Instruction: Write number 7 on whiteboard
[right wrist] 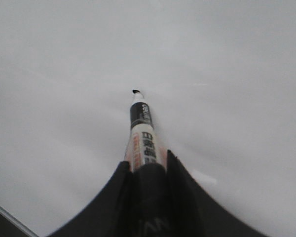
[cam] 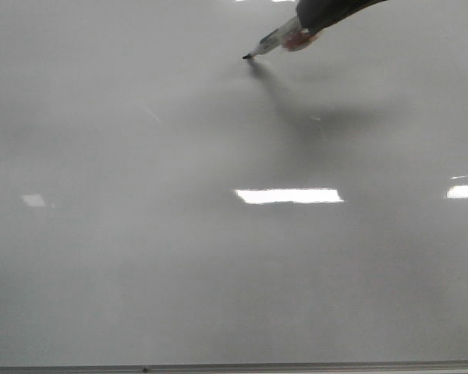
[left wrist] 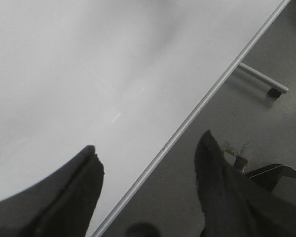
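- The right gripper is clamping a marker at the upper middle of the front frame, its long axis slanting down-left out past the fingers.
- The tip is sitting at or just off the whiteboard; contact cannot be confirmed.
- No 7 is showing yet; the board is lying blank below and left of the tip.
- The left gripper is hanging wide open and empty by the board's metal edge, farther from the work.
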You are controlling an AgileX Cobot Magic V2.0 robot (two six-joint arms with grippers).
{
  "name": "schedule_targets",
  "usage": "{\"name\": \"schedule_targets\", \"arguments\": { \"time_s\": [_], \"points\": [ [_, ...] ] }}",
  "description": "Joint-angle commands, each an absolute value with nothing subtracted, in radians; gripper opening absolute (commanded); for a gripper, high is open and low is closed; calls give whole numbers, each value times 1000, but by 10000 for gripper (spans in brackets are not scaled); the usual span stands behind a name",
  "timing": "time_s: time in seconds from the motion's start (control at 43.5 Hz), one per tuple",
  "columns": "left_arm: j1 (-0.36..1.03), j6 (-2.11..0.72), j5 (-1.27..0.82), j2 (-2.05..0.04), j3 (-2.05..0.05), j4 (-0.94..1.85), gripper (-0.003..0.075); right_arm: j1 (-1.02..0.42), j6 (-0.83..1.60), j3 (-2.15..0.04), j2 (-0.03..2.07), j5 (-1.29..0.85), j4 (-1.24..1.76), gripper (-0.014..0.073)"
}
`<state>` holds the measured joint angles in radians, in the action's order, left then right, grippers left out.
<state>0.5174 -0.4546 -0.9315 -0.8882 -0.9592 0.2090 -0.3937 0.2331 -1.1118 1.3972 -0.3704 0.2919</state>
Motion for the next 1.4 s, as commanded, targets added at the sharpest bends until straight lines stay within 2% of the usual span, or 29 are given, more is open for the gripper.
{"name": "schedule_targets", "arguments": {
  "time_s": [0.0, 0.161, 0.437, 0.781, 1.057, 1.264, 1.379],
  "points": [
    [515, -440, -866, -883, -987, 231, 408, -317, 244, -1148, 1342, -351, 286, -107],
    [515, -440, -866, -883, -987, 231, 408, -247, 263, -1148, 1313, -379, 282, -107],
    [515, -440, -866, -883, -987, 231, 408, -248, 270, -1144, 1317, -435, 281, -107],
    [515, -440, -856, -883, -987, 231, 408, -344, 316, -1039, 1401, -514, 282, -107],
    [515, -549, -811, -895, -987, 271, 415, -422, 359, -1051, 1272, -590, 294, -107],
    [535, -761, -844, -968, -989, 459, 556, -538, 514, -1050, 1173, -749, 294, -107],
    [589, -830, -854, -1011, -1014, 493, 570, -584, 590, -1050, 1129, -836, 295, -107]
  ]
}}
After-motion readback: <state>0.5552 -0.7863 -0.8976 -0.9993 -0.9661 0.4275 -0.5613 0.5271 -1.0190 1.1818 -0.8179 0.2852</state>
